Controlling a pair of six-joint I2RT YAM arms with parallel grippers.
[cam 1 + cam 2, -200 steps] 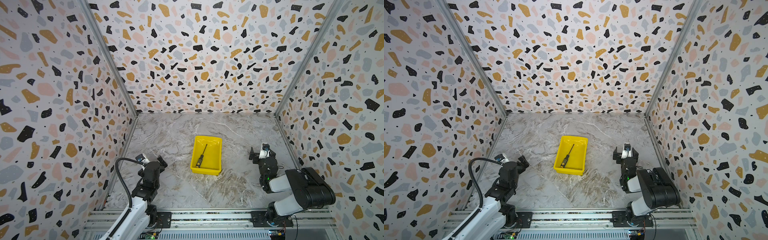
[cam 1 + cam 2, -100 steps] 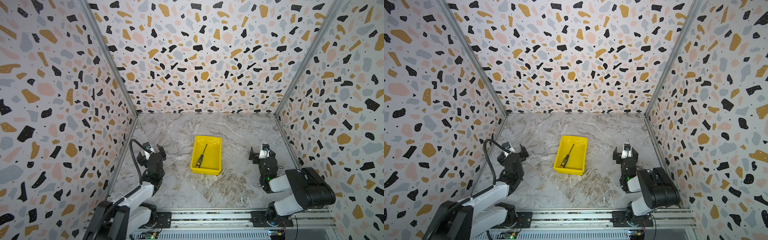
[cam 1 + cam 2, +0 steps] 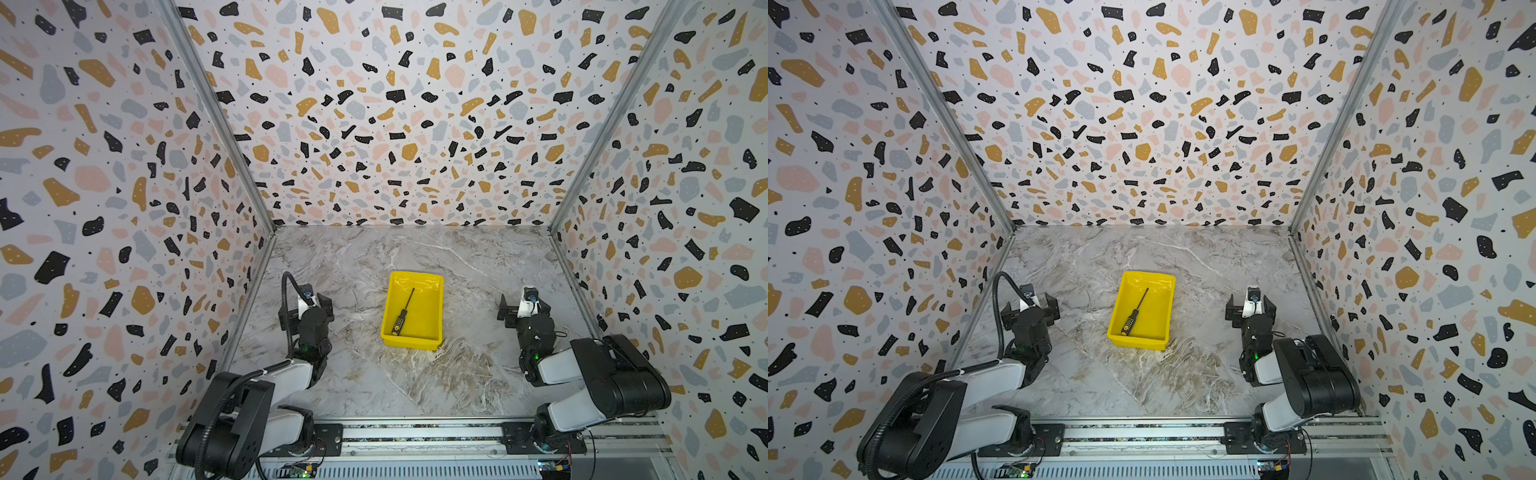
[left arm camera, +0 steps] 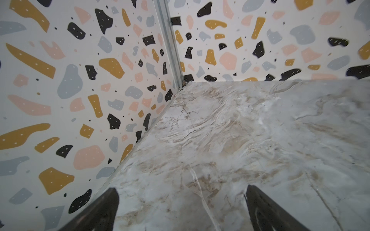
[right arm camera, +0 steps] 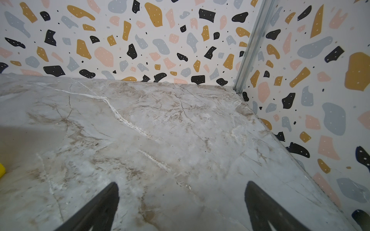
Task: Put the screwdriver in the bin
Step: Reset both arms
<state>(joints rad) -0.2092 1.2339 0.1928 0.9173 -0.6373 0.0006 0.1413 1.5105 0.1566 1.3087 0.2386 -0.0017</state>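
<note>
The screwdriver (image 3: 401,316) (image 3: 1133,314), black-handled with yellow dots, lies slantwise on the floor of the yellow bin (image 3: 412,343) (image 3: 1137,342) at mid-table, in both top views. My left gripper (image 3: 306,309) (image 3: 1030,309) stands open to the left of the bin, apart from it. In the left wrist view the left gripper (image 4: 181,189) holds nothing, only marble between its fingers. My right gripper (image 3: 524,307) (image 3: 1251,308) stands open to the right of the bin, and shows empty (image 5: 181,183). A corner of the bin (image 5: 1,170) shows at the edge of the right wrist view.
Terrazzo-patterned walls (image 3: 124,208) close the marble table (image 3: 415,386) on the left, back and right. A metal rail (image 3: 415,432) with both arm bases runs along the front edge. Each arm sits folded low near its own side wall.
The left arm has folded back and down toward its base, and its gripper has swung a little farther back. The right arm, bin and screwdriver have not moved.
</note>
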